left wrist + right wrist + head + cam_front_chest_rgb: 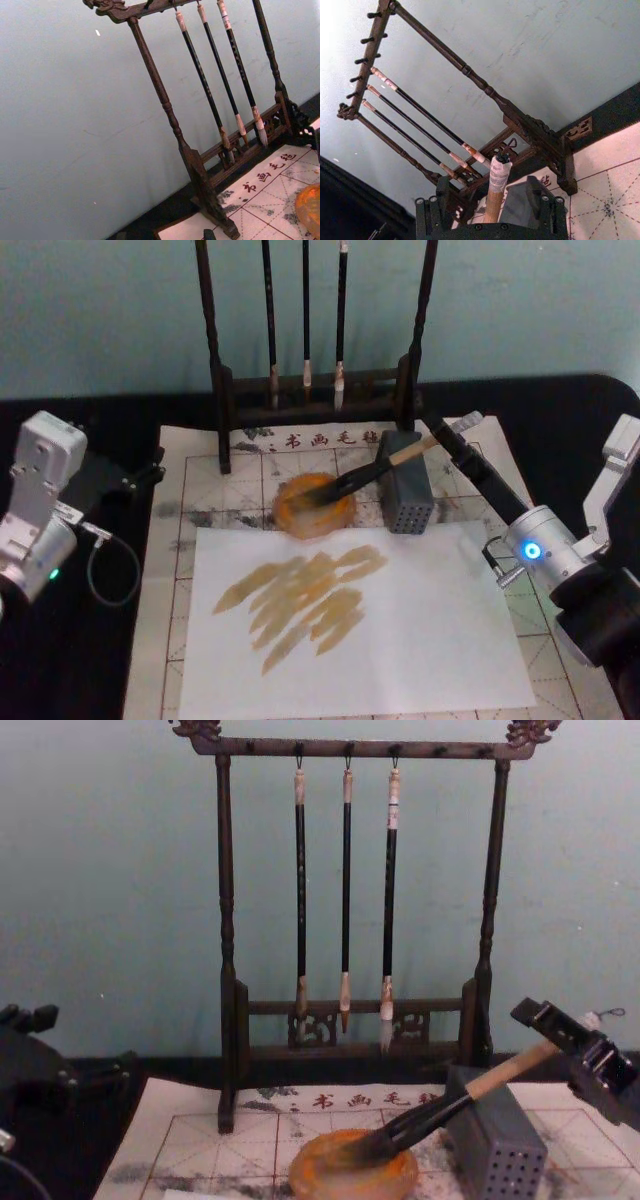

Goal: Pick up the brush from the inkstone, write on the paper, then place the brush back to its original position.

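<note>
Right gripper [440,435] sits up and to the right of the inkstone [345,517]. Its fingers [540,202] are spread either side of the tan handle of the brush [355,478]. The right wrist view shows a gap on each side, so it grips nothing. Left gripper [125,480] is parked well to the left of the inkstone, by the paper's left edge.

On the near side of the inkstone a plain white sheet [430,640] lies over the gridded paper [165,620] and carries a cluster of slanting tan-brown strokes. The inkstone stands on the paper just past that sheet's far edge. The brush lies tilted, with its dark tip in the inkstone's centre. Its shaft rises rightward over the grey perforated block [408,502] just right of the inkstone, and its white-wrapped end pokes out between the fingers. Behind the inkstone stands a dark wooden rack [225,940] with three thin brushes [345,880] hanging from it.

Despite the strokes on the sheet, with the brush lying in the inkstone, I judge this to be the first step, the pick-up, at the point of grasping. The next move calls for closing the open fingers on the handle, without nudging the brush off the block.
</note>
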Controlling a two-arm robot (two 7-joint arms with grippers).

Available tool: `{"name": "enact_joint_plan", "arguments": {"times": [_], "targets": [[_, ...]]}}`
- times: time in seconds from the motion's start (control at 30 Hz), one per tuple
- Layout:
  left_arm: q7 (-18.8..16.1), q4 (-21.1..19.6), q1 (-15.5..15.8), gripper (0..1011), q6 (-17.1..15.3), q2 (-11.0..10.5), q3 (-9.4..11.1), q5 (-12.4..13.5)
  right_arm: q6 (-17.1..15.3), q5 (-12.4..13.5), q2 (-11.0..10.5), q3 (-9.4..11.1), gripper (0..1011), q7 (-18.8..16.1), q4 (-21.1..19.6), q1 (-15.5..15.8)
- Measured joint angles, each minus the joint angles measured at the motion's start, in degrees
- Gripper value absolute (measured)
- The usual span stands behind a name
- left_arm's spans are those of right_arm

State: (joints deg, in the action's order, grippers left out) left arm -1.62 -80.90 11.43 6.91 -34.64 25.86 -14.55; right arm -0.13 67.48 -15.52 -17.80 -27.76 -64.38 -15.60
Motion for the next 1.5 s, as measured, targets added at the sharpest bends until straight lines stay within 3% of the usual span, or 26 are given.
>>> {"name": "enact_joint_plan", "arguments": {"times": [1.17, 1.5], "targets": [[0.0, 0.0, 0.0, 1001, 0.0, 0.0, 0.0, 0.0, -0.1, 0.0, 0.0, 0.0, 1000, 0.0, 0.0, 0.0], [0.0, 0.0, 0.0, 1001, 0.0, 0.0, 0.0, 0.0, -0.1, -0.1, 0.0, 0.0, 775, 0.0, 0.0, 0.0]]}}
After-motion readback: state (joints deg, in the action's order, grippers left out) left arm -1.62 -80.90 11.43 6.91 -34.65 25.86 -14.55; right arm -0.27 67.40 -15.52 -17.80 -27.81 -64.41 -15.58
